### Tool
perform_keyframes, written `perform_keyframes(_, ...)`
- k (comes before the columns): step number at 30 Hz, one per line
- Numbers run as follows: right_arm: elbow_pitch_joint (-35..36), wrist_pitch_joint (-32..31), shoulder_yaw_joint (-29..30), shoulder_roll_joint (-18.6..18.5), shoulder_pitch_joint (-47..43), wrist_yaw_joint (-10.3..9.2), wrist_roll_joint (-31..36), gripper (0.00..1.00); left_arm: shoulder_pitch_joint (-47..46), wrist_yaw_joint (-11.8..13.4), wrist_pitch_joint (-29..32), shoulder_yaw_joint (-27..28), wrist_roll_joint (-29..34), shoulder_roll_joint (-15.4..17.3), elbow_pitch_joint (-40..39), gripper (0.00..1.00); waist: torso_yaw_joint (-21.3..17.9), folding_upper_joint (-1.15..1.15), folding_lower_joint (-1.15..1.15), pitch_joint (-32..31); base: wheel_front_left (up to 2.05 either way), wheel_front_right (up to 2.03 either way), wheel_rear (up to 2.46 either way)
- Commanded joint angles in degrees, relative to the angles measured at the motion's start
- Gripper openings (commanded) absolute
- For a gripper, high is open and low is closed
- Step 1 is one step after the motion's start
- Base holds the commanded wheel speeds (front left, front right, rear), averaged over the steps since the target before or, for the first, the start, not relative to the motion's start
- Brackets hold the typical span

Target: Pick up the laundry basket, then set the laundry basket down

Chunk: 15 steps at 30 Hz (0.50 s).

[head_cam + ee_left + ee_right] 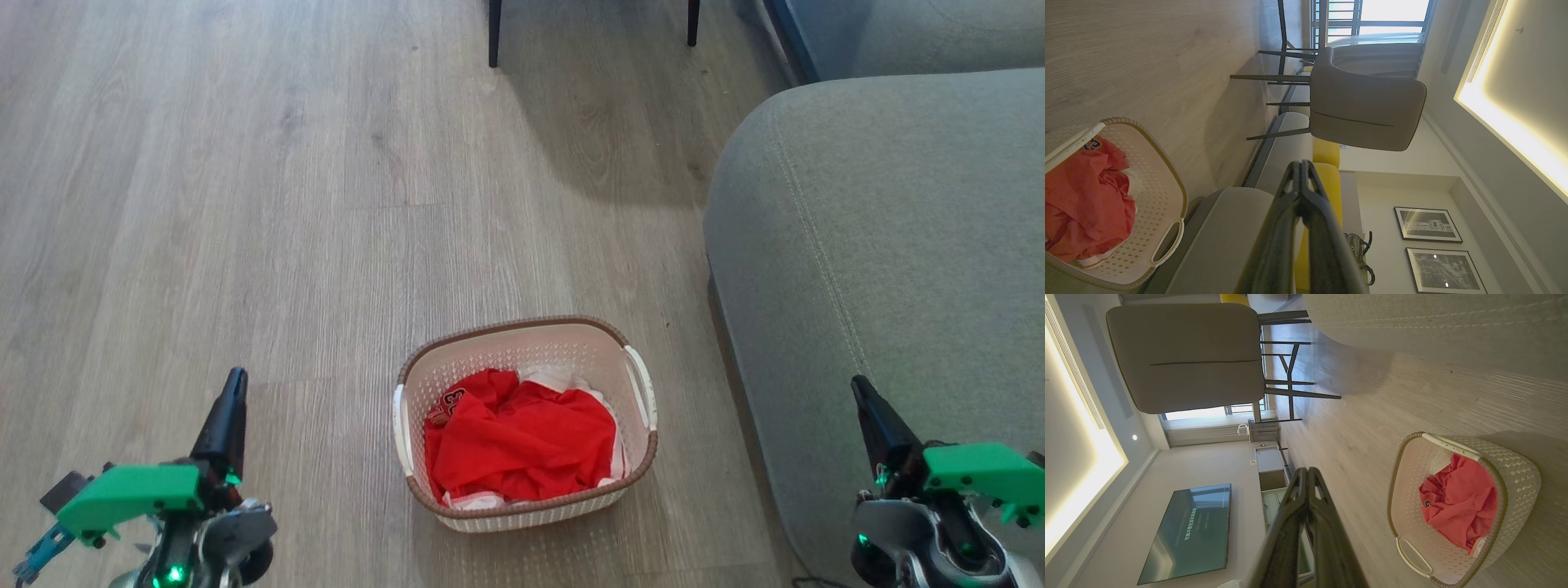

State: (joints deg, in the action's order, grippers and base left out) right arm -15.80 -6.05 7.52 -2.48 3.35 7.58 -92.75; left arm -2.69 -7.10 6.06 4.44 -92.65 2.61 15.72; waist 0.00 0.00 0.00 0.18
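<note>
The laundry basket [531, 349] stands upright on the wooden floor [245, 204], between the 2 pincers and apart from both. Its brown rim is whole in the head view, and its 2 white handles [643, 385] sit on its short sides. Inside it lies a crumpled red garment [522, 441], with a bit of white cloth [557, 377] toward the basket's far side.

The left pincer [234, 377] hangs to the left of the basket, well apart from it. Its 2 dark fingers are pressed together and hold nothing; the left wrist view shows them meeting tip to tip. The right pincer [857, 385] hangs to the right of the basket, also well apart, over the grey sofa [882, 269]. Its fingers too are closed on nothing.

The sofa's rounded arm lies to the right of the basket, near it but not touching. Beyond the basket, further along the floor, stand 2 dark chair legs [494, 33] of a grey chair [1367, 110].
</note>
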Motion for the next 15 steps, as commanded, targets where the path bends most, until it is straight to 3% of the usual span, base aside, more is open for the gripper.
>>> perform_keyframes(1,1.8,-0.5,-0.9,-0.4,2.8,-0.09,0.6,0.00,-3.5,-0.4,0.5,2.1,0.5,0.3,-1.7,0.00,0.0,0.00,0.00,0.0,0.00,0.00,0.00)
perform_keyframes(7,1.8,-0.5,-0.9,-0.4,2.8,-0.09,0.6,0.00,-3.5,-0.4,0.5,2.1,0.5,0.3,-1.7,0.00,0.0,0.00,0.00,0.0,0.00,0.00,0.00)
perform_keyframes(8,0.0,0.0,0.0,0.0,0.0,0.00,0.0,0.00,0.0,0.0,0.0,0.0,0.0,0.0,0.0,0.00,0.0,0.00,0.00,0.0,0.00,0.00,0.00)
perform_keyframes(9,-0.4,0.1,-0.1,0.0,-0.1,0.00,0.0,1.00,0.1,0.0,0.0,-0.1,0.0,0.0,0.4,1.00,0.0,0.00,0.00,0.0,0.00,0.00,0.00)
perform_keyframes(15,-3.6,0.5,-0.9,0.6,-1.9,0.00,0.1,1.00,2.4,0.1,-0.5,-0.6,0.2,-0.2,3.4,1.00,0.0,0.00,0.00,-0.1,0.00,0.00,0.00)
